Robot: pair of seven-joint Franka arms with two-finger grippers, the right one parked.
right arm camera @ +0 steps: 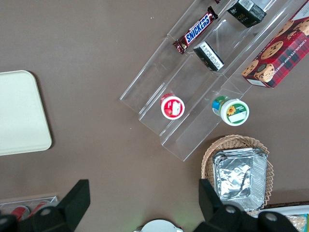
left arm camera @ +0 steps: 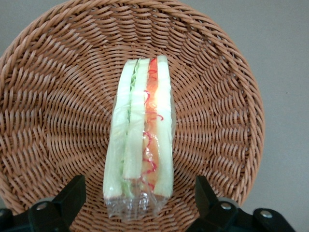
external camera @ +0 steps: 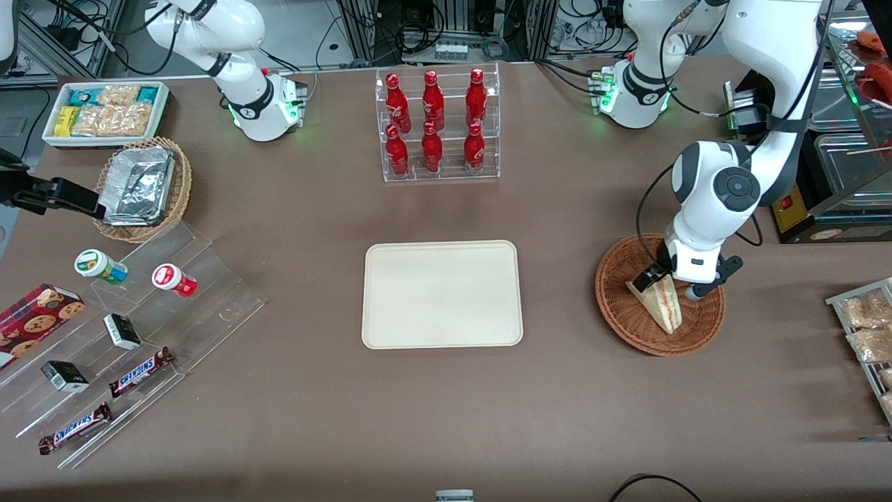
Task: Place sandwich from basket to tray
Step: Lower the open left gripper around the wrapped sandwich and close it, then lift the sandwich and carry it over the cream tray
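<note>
- My pincer (left arm camera: 140, 203) hangs low over the basket (external camera: 620, 307), fingers (left arm camera: 67, 195) spread wide to either side of the sandwich (left arm camera: 140, 135) and not touching it.
- The sandwich stands on edge in the basket, wrapped in clear film; if I close only on the loose film at its end, I judge it could slip out when lifted.
- Squeezing hard could crush the soft bread and push the filling out.
- Going too deep, my fingertips might snag the wicker and drag the basket along.
- The tray (external camera: 442, 293) lies well apart toward the parked arm's end of the table (external camera: 446, 418); a weak pinch could drop the wedge on the way.
</note>
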